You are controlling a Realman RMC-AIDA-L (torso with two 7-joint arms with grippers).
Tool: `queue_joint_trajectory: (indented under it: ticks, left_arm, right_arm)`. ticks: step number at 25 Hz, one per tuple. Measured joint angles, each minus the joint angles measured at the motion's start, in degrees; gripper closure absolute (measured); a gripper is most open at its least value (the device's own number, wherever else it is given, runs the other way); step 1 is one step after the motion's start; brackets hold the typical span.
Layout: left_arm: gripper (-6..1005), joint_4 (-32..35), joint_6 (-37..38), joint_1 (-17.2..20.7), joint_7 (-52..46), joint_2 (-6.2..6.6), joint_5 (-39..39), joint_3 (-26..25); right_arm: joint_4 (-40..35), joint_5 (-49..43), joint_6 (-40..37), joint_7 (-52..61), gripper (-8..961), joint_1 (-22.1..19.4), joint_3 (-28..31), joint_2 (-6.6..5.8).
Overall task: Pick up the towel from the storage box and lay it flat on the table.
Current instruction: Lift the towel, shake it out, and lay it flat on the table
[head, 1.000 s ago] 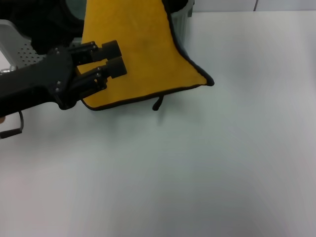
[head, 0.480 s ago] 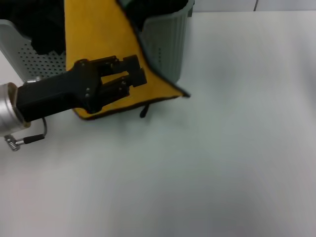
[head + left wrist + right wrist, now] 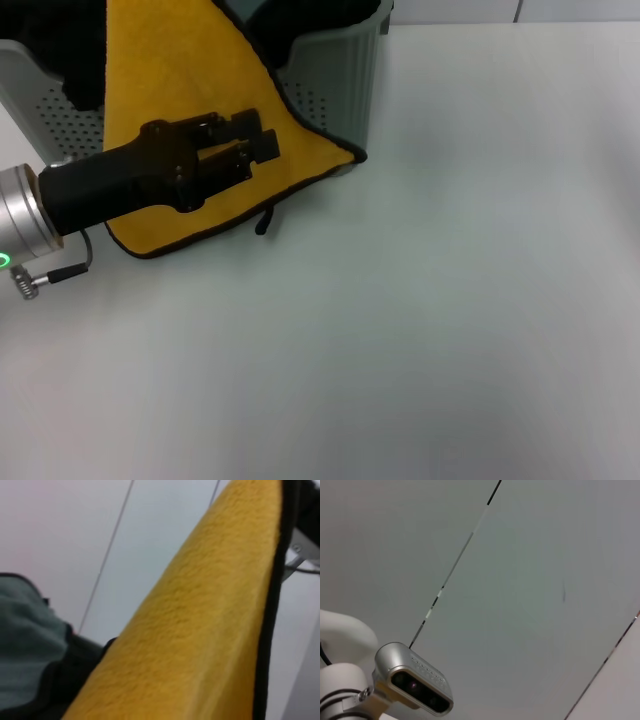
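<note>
Now my left hand (image 3: 262, 142) hangs in front of the plush yellow towel (image 3: 160, 85); whether it grips, I cannot tell. Black-hemmed, the towel hangs lengthwise from my right hand in front of the perforated plastic box (image 3: 335, 85), one corner pointing right.

The head view looks forward and down on the table (image 3: 420, 300). The left wrist view sits tight against the towel (image 3: 200, 630), which the head view shares (image 3: 170, 90). The right wrist view faces up at a wall and a silver camera (image 3: 415, 680).
</note>
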Motion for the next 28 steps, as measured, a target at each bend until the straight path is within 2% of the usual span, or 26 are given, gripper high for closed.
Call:
queue_joint_trajectory:
  ticks: [6,11,16,20,23,28]
  left_arm:
    - [583,0.0,-1.1,1.6,0.1,0.04,0.2,-0.9]
    - [584,-0.1,-2.3,3.4,0.5,0.05,0.0,-1.5]
    - [584,-0.1,-1.7,4.5,0.5,0.14,-0.4,-6.5]
    - [584,0.3,-1.2,4.7,0.6,0.61,-0.5,-7.3]
    - [583,0.5,-0.3,4.8,0.8,1.19,-0.9,-7.3]
    - [583,0.3,2.8,6.3,2.1,2.43,-1.5,-8.9]
  right_arm:
    - [-0.7,-0.1,0.1,-3.1,935,-1.2,0.0,-0.02]
    - [-4.7,0.2,0.9,-3.8,934,-4.7,1.2,0.03]
    - [-20.6,0.0,4.5,-3.1,934,-15.5,0.1,0.11]
    - [-31.3,-2.8,6.0,3.0,933,-23.3,-0.4,0.08]
    - [-36.7,-10.2,5.8,11.3,933,-25.5,-0.3,0.17]
    - [-41.5,-19.8,5.2,21.4,932,-26.0,0.5,0.26]
